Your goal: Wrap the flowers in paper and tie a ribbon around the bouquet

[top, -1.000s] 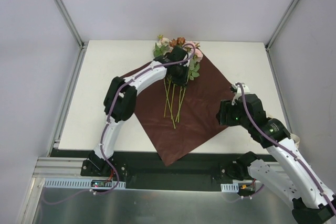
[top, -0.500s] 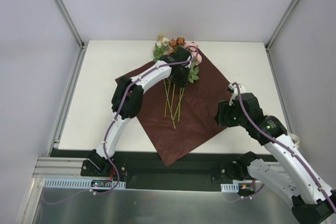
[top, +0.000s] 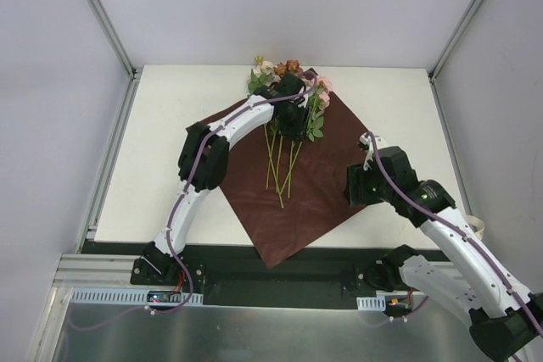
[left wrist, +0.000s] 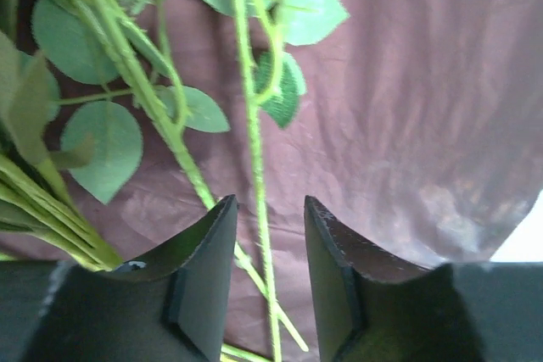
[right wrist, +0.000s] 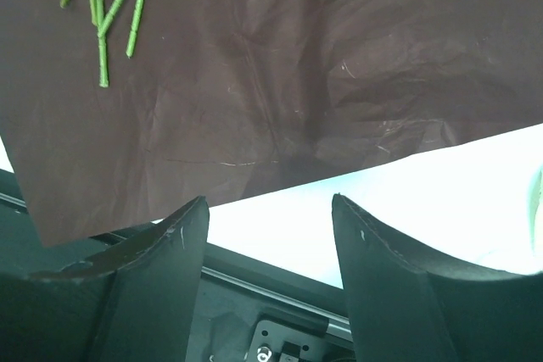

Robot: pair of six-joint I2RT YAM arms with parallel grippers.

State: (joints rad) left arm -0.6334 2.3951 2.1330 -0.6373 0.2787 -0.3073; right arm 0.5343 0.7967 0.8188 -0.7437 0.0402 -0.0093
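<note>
Flowers [top: 270, 69] lie on paper [top: 331, 171] (dark red); left gripper [left wrist: 270, 203] parted, apparently straddling two stems [left wrist: 253, 125], right gripper [right wrist: 267, 201] spread.

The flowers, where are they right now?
In the top view, the flowers lie on the dark red paper, blooms at its far corner, under the left gripper.

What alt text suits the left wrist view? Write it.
The left gripper, dark fingers slightly apart, hovers over the dark red paper, two thin green stems of the flowers running between them. Round leaves lie at left.
</note>
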